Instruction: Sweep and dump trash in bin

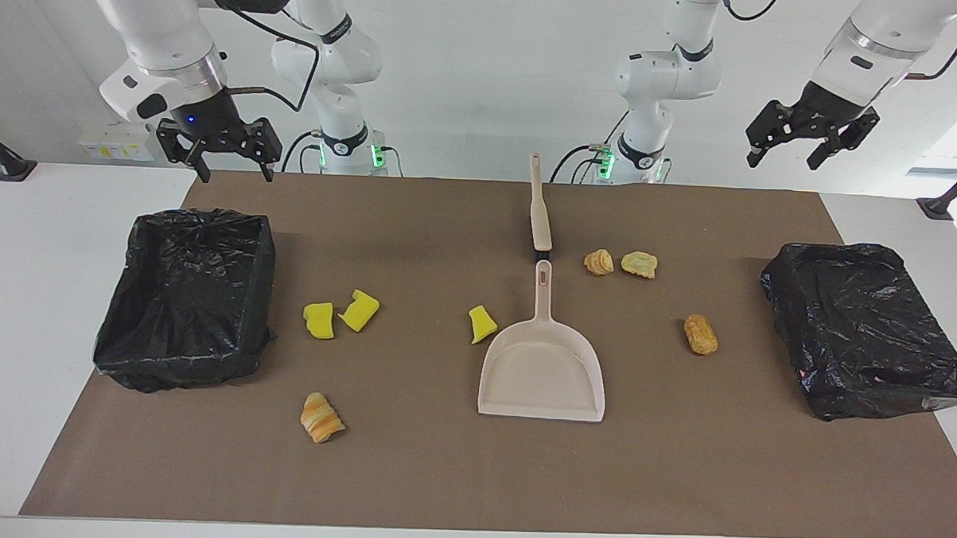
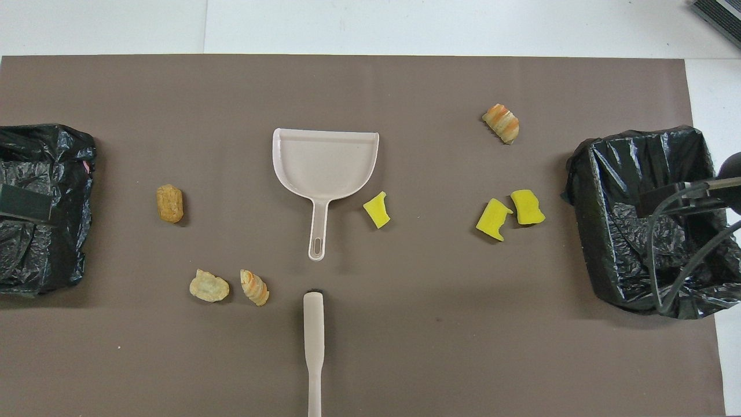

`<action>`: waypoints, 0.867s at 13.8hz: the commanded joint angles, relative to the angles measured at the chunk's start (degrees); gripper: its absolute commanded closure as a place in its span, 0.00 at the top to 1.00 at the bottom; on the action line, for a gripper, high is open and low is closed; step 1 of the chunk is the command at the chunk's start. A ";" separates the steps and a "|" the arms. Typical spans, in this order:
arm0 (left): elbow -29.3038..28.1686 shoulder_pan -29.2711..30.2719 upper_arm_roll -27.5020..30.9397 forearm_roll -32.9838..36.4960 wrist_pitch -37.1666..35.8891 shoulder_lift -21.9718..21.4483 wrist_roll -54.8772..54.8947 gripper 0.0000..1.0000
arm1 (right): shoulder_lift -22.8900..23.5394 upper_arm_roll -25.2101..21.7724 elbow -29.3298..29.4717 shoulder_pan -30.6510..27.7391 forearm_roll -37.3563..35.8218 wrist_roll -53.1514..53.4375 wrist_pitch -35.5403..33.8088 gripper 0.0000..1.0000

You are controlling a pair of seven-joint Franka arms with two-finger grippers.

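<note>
The trash lies scattered on the brown mat: three yellow sponge chunks (image 1: 319,320) (image 1: 359,309) (image 1: 482,324) and several golden-brown pastry lumps, such as two side by side (image 1: 599,262) (image 1: 639,263). The same trash shows from above, for instance one sponge chunk (image 2: 377,209) and one lump (image 2: 169,203). A black-lined bin (image 1: 181,354) (image 2: 584,231) stands at the right arm's end, another bin (image 1: 864,386) (image 2: 75,174) at the left arm's end. My right gripper (image 1: 235,167) hangs open and empty above the first bin. High over the second, my left gripper (image 1: 789,158) is open and empty too.
A beige dustpan (image 1: 543,367) (image 2: 325,162) lies mid-mat, handle toward the robots. A beige brush (image 1: 539,211) (image 2: 314,347) lies in line with it, nearer to the robots. White tabletop surrounds the mat.
</note>
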 commanded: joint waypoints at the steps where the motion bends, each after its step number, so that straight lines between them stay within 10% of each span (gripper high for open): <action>1: -0.98 0.87 -0.11 -0.65 -0.23 -1.06 0.84 1.00 | -1.96 0.17 -2.46 -0.15 0.93 1.29 0.69 1.00; 12: -1.52 0.70 -0.11 -0.65 0.29 -1.24 -0.29 1.00 | -2.41 0.44 -3.27 -0.15 1.28 0.85 0.78 1.00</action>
